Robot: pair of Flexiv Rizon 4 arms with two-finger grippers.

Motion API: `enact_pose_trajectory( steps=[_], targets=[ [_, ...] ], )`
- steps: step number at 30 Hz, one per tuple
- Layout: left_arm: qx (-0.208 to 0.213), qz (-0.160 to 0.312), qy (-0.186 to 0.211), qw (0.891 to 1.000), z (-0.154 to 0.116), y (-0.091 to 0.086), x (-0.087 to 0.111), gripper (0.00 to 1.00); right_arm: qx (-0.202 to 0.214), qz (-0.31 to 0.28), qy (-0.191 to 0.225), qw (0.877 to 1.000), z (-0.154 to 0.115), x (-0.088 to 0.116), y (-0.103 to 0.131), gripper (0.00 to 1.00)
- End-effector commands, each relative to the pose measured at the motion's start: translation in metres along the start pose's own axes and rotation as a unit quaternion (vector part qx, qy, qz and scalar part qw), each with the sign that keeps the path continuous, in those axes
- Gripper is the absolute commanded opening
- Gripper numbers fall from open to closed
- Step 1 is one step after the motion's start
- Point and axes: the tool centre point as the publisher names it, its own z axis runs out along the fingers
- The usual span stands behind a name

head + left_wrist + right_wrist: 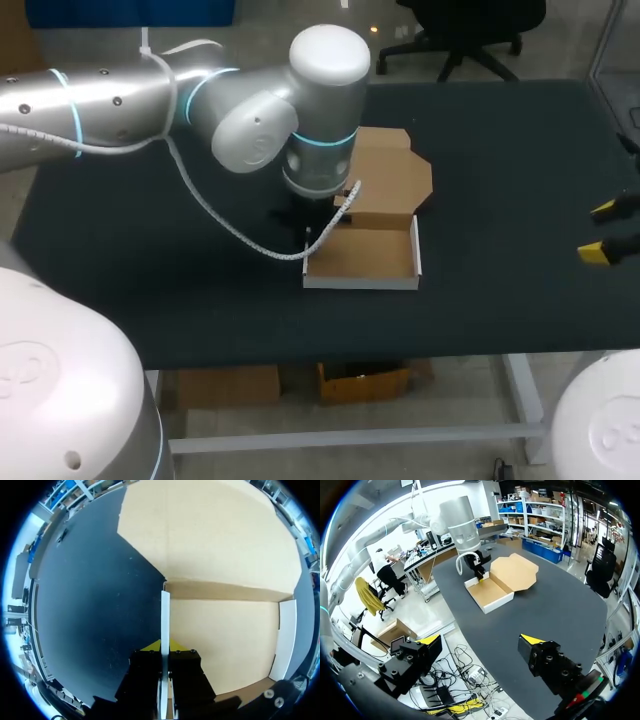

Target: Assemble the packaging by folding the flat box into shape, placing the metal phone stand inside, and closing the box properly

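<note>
Pinching the box [362,255] side wall [165,615], left fingers [151,646] should hold it vertical (no crushing). Right fingers [532,641] spread, idle.

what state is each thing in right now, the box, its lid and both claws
box: folded into an open tray, nothing inside
lid: open, folded back behind the tray
left claw: shut on the box's side wall
right claw: open, holding nothing, apart from the box
</note>
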Motion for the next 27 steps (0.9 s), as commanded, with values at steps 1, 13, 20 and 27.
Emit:
enact_pose_trajectory(
  steps=[1, 13, 20, 27],
  targets=[
    [0.009, -0.007, -0.027, 1.000, 0.000, 0.001, 0.006, 0.00, -0.001, 0.000, 0.000, 1.000, -0.001, 0.000, -0.001, 1.00],
    [0.014, -0.016, -0.067, 0.998, 0.004, -0.001, 0.003, 0.00, 0.000, -0.001, 0.000, 1.000, -0.002, -0.001, -0.001, 1.00],
    [0.009, -0.002, -0.029, 1.000, 0.001, -0.001, -0.002, 0.00, 0.001, -0.001, 0.000, 1.000, -0.003, -0.001, 0.000, 1.00],
    [-0.003, 0.010, 0.039, 0.999, -0.001, 0.002, -0.008, 0.00, 0.000, 0.000, 0.002, 1.000, -0.003, -0.003, 0.000, 1.00]
  ],
)
